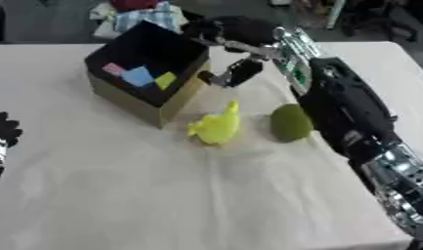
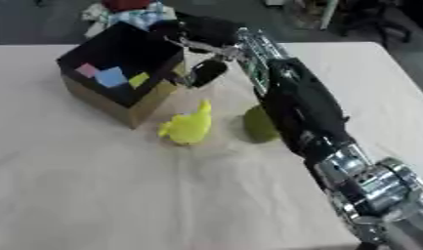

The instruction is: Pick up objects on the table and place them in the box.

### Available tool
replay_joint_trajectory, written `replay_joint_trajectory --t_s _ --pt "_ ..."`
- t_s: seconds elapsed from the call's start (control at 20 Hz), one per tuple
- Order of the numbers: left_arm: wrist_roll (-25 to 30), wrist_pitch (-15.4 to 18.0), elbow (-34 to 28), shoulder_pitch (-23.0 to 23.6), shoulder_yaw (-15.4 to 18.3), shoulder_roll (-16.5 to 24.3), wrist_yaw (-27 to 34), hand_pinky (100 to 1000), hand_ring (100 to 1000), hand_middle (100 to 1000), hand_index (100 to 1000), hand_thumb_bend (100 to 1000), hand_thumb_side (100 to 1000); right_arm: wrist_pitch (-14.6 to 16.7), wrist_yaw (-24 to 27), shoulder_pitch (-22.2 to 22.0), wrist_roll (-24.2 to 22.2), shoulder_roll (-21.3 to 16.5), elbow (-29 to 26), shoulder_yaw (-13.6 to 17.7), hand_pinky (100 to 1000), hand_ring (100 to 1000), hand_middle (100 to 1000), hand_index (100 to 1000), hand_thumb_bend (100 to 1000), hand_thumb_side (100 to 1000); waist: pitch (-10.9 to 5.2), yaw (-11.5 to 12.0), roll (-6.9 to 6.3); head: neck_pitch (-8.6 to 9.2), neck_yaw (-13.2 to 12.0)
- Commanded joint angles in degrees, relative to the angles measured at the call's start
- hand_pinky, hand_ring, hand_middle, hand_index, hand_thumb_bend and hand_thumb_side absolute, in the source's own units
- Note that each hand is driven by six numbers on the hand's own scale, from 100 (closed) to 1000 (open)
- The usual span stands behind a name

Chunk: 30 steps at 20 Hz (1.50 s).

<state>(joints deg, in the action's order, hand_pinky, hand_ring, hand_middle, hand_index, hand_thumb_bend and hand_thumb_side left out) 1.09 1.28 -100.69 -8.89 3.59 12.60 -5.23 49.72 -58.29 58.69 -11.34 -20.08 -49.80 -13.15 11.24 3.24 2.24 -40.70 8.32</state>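
Beside the far right corner of the box [image 1: 146, 93], the right hand [image 1: 236, 36] is being held with curled fingers, though whether anything is being gripped cannot be told. Pink, blue and yellow pieces [image 1: 137, 76] are lying inside the box. Near it, a yellow object [image 1: 216, 126] and a green object [image 1: 290, 123], partly hidden by the arm, are resting on the table [image 1: 163, 195], while the left hand [image 1: 4, 129] is being cut off at the left edge, its fingers unclear.

box [image 1: 142, 105] blocks far left; right arm [image 1: 347, 110] flanks green ball [image 1: 290, 122] | front table [image 1: 206, 195] open
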Motion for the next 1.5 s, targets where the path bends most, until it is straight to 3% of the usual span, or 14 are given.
replay_joint_trajectory --t_s 0.05,0.3,0.7,1.1,1.5 --pt "-0.5 0.0 -1.2 -0.3 0.7 1.5 -0.3 827 761 708 847 100 662 2.0 3.2 -1.0 -2.7 -4.5 -2.0 -2.9 843 914 962 1000 187 752 -0.31 -0.1 0.46 0.75 -0.4" --pt "-0.4 0.0 -1.3 -0.4 0.7 1.4 -0.3 827 761 708 848 100 662 2.2 6.2 -3.7 -6.8 -5.2 -2.0 -5.9 841 914 960 1000 186 790 -0.23 -0.2 0.39 0.83 -0.4" --pt "-0.5 0.0 -1.3 -0.5 0.7 1.2 -0.2 827 760 708 848 100 662 2.2 4.2 -4.6 -12.9 -3.5 1.1 -3.1 836 913 949 995 225 784 -0.31 0.0 0.23 0.96 -0.5" --pt "-0.5 0.0 -1.3 -0.6 0.6 1.1 -0.2 827 760 707 848 100 662 2.1 1.2 -4.7 -13.5 -1.0 3.3 -1.1 828 900 924 984 211 762 -0.32 0.1 -0.10 0.74 -0.5" --pt "-0.3 0.1 -1.3 -0.7 0.5 0.9 -0.1 828 759 707 848 100 662 2.2 -3.2 -4.6 -13.3 2.6 5.0 -1.2 827 900 910 974 221 763 -0.38 0.4 -0.37 0.60 -0.1"
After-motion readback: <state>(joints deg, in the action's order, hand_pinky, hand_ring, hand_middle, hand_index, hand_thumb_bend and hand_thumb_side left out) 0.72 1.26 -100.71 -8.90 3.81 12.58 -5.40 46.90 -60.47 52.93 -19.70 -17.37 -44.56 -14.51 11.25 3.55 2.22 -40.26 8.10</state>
